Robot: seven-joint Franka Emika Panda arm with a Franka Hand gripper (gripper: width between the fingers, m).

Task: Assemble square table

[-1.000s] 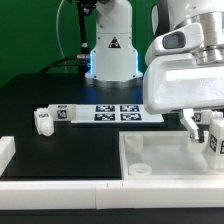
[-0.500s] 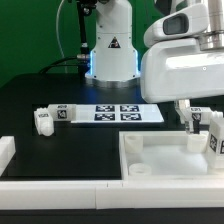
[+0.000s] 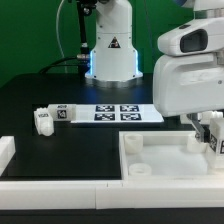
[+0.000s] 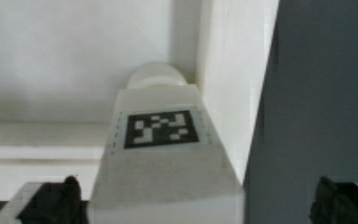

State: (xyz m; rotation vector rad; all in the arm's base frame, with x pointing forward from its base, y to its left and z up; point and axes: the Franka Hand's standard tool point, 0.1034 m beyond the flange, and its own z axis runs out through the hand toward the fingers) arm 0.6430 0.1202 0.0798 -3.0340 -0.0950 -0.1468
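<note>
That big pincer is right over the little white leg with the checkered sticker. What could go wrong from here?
1. In the wrist view, the short chunky white plastic leg sits nearer one finger of the open pincer than the other, so closing might tip or shove it.
2. The leg seems to stand close to the raised rim of the white plastic square slab; a descending finger may catch that rim.

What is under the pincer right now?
A white leg with a black-and-white tag sits between the fingers of the open pincer, close to the raised rim of the slab. The leg itself covers its far end and whatever it stands on.
</note>
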